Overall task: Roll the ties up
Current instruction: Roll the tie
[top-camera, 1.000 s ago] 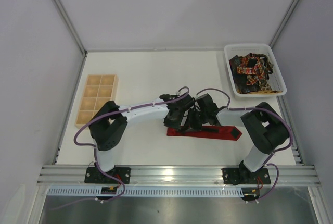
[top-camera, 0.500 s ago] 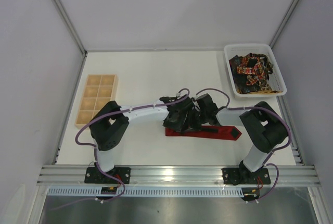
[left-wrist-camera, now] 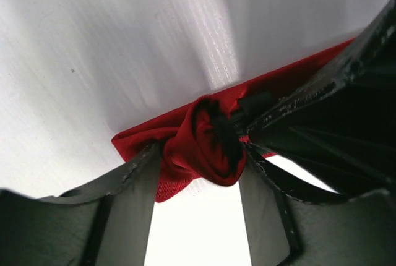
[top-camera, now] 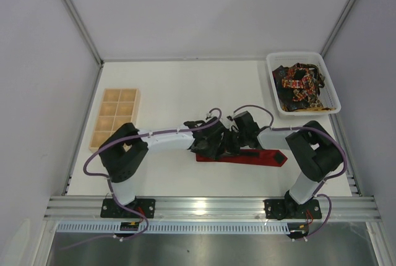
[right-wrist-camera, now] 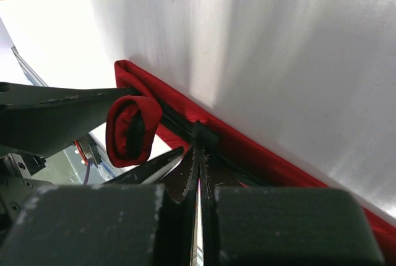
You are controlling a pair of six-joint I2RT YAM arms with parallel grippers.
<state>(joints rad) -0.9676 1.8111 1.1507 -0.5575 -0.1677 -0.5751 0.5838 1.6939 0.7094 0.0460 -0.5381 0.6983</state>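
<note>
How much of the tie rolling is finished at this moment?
Done: no tie is fully rolled yet. In hand: the red tie has a small roll at one end, inside the open left gripper, with the shut right gripper beside it; most lies flat. Left: that length, plus the patterned ties in the bin.

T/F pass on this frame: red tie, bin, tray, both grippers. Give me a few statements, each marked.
1. The plain red fabric necktie is rolled up at one end. True.
2. The white plastic bin holds nothing. False: dark patterned ties lie piled in it.
3. The right gripper has its jaws closed. True.
4. The wooden compartment tray sits on the right side of the table. False: it sits on the left; the bin is at the far right.
5. The left gripper has a finger on each side of the necktie's rolled end. True.
</note>
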